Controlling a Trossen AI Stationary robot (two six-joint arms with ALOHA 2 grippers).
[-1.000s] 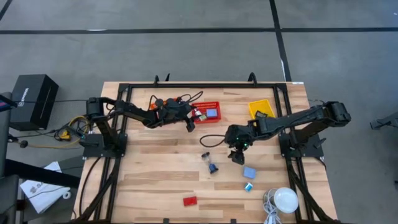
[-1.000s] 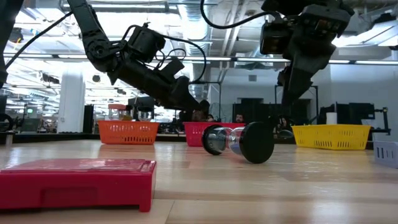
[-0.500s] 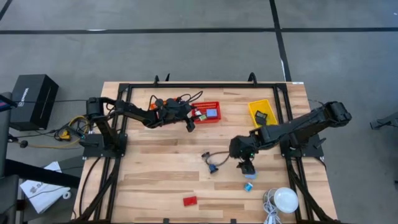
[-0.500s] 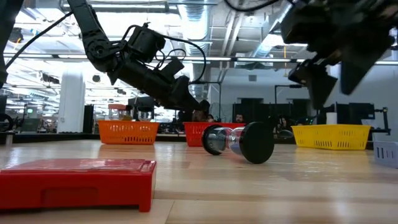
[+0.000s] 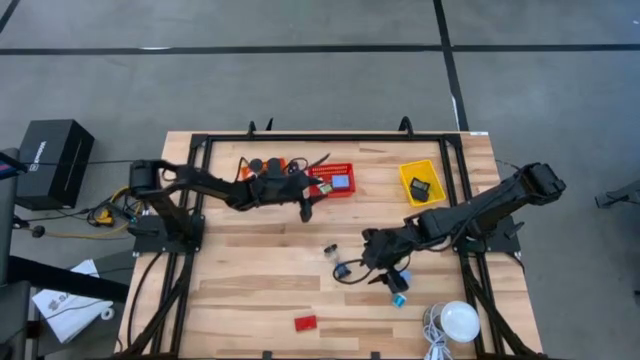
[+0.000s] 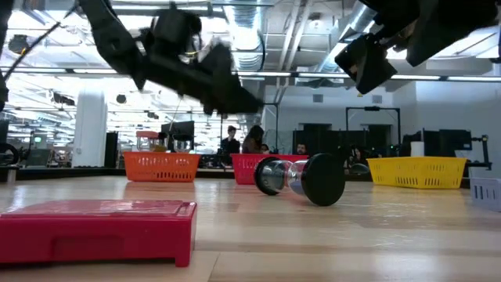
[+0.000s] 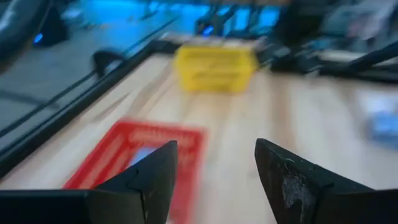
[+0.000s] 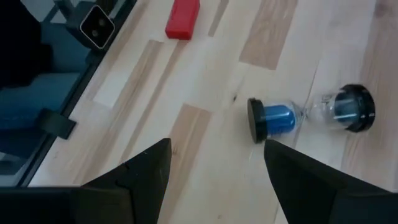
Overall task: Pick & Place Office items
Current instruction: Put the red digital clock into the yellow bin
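Wooden slatted table (image 5: 260,290) w/ black frame, seen from above. Red mesh basket (image 5: 333,180), yellow mesh basket (image 5: 420,182) and orange mesh basket (image 5: 270,165) sit along the far edge; white dome w/ cable (image 5: 461,320) at the near right corner.

Right arm reaches across to table centre; right gripper (image 5: 378,262) hangs above the boards, fingers (image 8: 140,180) spread wide, nothing between them, touching nothing.

Left arm lies over the far edge; left gripper (image 5: 305,205) sits just near-side of the red basket, fingers (image 7: 146,180) apart, empty.

Flat red rectangular block (image 5: 305,322) lies near the front edge, well apart from both grippers.

Small sand-timer, clear glass bulbs w/ blue sand and black end caps (image 8: 309,114), lies on its side at table centre (image 5: 337,262), just beside the right gripper. Judged light, stiff, fragile at the glass waist, and apt to roll on its round caps; best hold prob. across a black cap, not the glass.

Small blue block (image 5: 398,298) rests near the right gripper, toward the dome; judged light, rigid, easy to pinch on flat sides.
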